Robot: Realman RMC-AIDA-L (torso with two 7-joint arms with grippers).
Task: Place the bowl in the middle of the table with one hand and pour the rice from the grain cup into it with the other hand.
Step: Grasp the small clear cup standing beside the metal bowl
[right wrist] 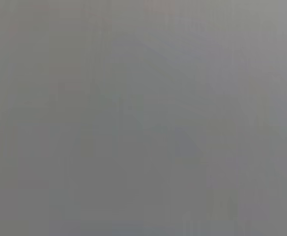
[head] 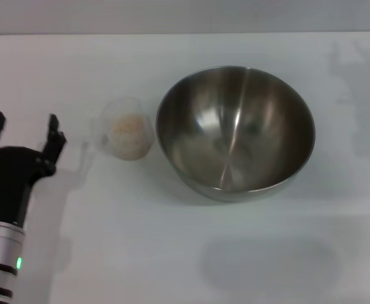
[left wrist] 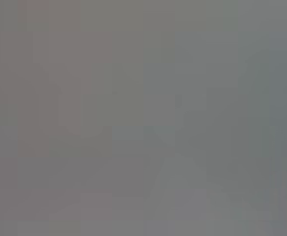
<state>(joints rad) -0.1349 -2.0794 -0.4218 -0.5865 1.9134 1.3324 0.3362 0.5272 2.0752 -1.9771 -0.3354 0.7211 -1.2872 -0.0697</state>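
Fingers of the left gripper point(head: 24, 132) are seen spread apart with nothing between them; the black gripper sits at the left edge of the head view, above the bench point(head: 172, 253), on a silver wrist segment where a small green light is lit. Its fingertips are pointed toward the far side of the bench. Just to the right of it, and apart from it, the grain cup point(head: 128, 136) is found standing upright on the bench, its clear wall slightly frosted. A pale beige mass — the rice point(head: 127, 127) — is held inside the cup. A small side handle appears to be turned toward the gripper, though this is only faintly made out.

Beyond the cup, very close beside it on the right, the bowl point(head: 236, 130) is set upright near the middle of the bench. Whether cup and bowl touch cannot be told. The bowl's reflective inside is seen bare, with no grains in it, and a soft shadow is cast beneath its near side.

The right gripper is not shown in the head view. Both wrist views are filled with a flat grey field — nothing can be made out in them.
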